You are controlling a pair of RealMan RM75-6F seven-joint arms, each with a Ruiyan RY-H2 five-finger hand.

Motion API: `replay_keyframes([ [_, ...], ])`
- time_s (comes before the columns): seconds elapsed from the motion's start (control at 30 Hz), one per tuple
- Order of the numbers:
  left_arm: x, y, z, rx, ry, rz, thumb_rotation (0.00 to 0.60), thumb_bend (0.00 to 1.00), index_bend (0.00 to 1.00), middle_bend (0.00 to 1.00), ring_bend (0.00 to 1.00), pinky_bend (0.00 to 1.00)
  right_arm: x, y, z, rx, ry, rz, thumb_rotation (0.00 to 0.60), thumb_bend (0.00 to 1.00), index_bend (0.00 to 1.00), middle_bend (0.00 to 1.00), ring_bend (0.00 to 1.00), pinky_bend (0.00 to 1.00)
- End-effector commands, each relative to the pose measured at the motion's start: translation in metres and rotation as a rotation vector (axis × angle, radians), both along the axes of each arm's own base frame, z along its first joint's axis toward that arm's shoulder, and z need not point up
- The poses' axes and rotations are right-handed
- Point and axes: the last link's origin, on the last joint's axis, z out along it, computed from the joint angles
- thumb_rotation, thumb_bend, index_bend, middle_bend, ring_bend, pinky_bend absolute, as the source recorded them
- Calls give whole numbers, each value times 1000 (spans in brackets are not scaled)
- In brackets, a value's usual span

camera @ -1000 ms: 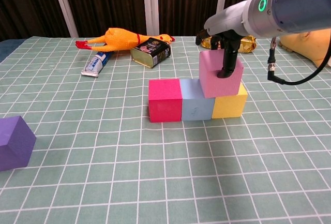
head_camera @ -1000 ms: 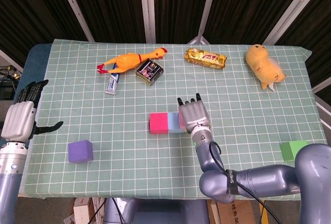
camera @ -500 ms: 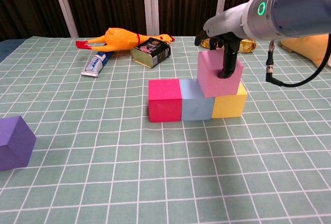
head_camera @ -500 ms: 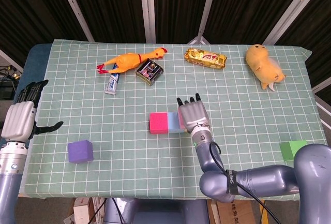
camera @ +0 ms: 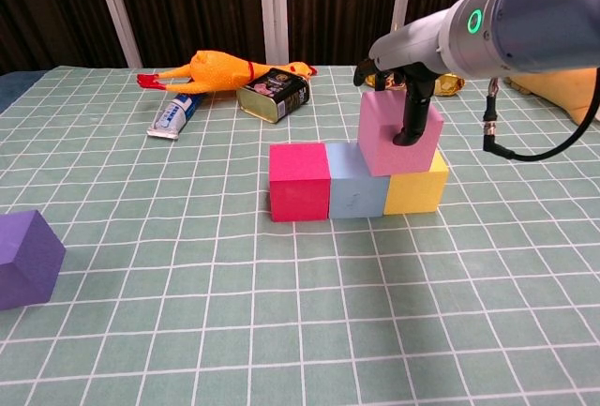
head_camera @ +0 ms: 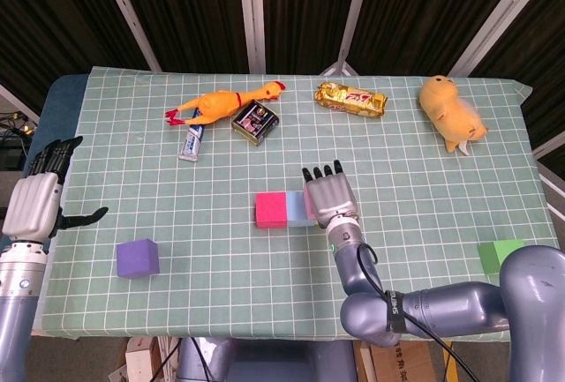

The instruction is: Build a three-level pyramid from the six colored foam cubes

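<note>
Head view: your left hand (head_camera: pixel 33 201) hovers off the table edge, fingers apart, holding nothing; purple cube (head_camera: pixel 138 258) and green cube (head_camera: pixel 500 254) lie well apart. Chest view: your right hand (camera: pixel 398 73) is letting go of the pink cube (camera: pixel 398 134) atop the light-blue cube (camera: pixel 354 190) and yellow cube (camera: pixel 415 190), beside the magenta cube (camera: pixel 298 181).

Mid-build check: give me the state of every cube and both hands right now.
magenta cube: bottom row, left end
light blue cube: bottom row, middle
yellow cube: bottom row, right end
pink cube: second level, being released
purple cube: loose
green cube: loose
right hand: letting go of pink cube
left hand: empty, off the cubes
</note>
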Motion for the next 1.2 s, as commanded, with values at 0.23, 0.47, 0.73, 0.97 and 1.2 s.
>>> replay_keyframes([
  [0.23,0,0,1,-1,-3,1,600,87,0,65,9,72,0,6,4,13,1,-9,600,364,0,56,44,0],
  [0.47,1,-1,2,1,-4,-6,600,87,0,65,9,71,-5,14,11,12,-13,-8,600,365,0,10,8,0],
  [0.73,2,-2,3,5,-2,-13,600,87,0,60,9,72,-21,25,40,-77,-54,37,600,364,0,0,0,0],
  [0.97,3,-3,2,5,11,-18,600,87,0,60,9,71,-66,39,72,-172,-113,2,600,364,0,0,0,0],
  [1.2,4,-4,-1,5,28,-23,600,87,0,54,9,71,-115,55,92,-239,-123,-30,600,364,0,0,0,0],
])
